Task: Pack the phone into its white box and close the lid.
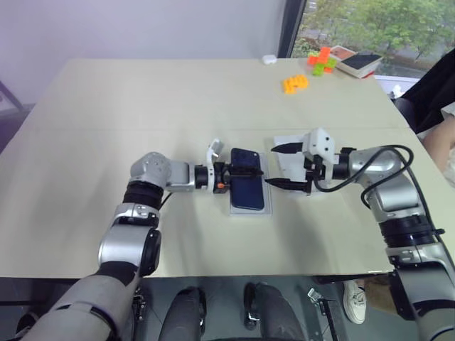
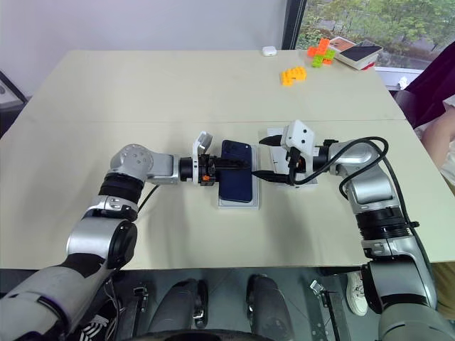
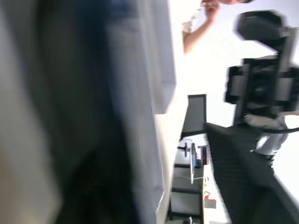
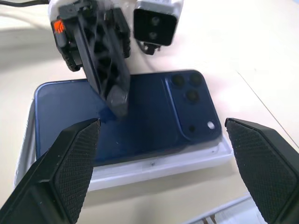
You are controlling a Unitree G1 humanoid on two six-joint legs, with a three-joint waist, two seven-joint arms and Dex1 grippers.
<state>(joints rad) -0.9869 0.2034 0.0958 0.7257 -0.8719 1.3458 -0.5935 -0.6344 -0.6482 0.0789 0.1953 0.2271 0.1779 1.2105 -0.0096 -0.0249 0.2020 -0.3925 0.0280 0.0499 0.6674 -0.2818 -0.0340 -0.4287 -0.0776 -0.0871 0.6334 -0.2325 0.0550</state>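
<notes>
Right wrist view looks straight down at the phone (image 4: 135,116), dark blue, lying back-up in the white box (image 4: 154,165) with its camera cluster toward one end. The box's white rim shows along the phone's long side. One black finger of the left gripper (image 2: 231,168) reaches over the phone, its tip on or just above the glossy back; I cannot tell whether it touches. The left jaws stand about half open.

In the head views the box sits near the middle of the beige table (image 1: 142,99), with the left gripper coming in from the left side across the phone's middle. The right gripper (image 1: 281,165) hovers just to the right of the box, its two black fingers spread wide and holding nothing. A flat white piece (image 1: 288,145) lies on the table under and behind the right gripper.
</notes>
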